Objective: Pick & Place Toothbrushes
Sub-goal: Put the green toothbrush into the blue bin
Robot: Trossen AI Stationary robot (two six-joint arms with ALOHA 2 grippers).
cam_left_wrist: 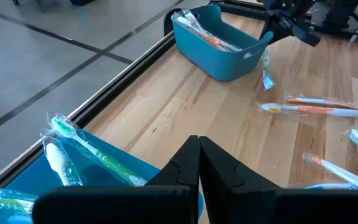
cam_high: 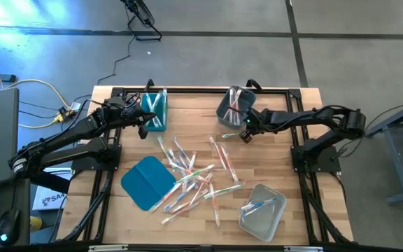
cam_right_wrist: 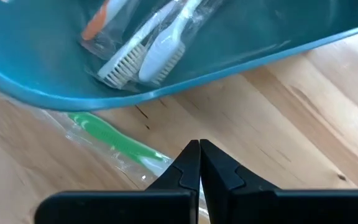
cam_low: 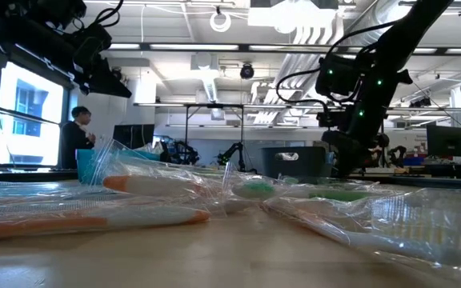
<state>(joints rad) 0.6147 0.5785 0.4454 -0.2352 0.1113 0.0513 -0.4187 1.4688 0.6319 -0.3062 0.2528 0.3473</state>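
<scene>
Wooden slatted tabletop [cam_high: 271, 161]: your empty right gripper [cam_right_wrist: 199, 163], fingers together, sits just beside the wrapped green-handled toothbrush [cam_right_wrist: 114, 144], lying crosswise ahead; left gripper [cam_left_wrist: 199, 163] together too.

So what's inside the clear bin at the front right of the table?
The clear bin holds two wrapped toothbrushes with blue parts, lying across it. Nothing else shows through its walls, though glare hides part of its floor.
</scene>
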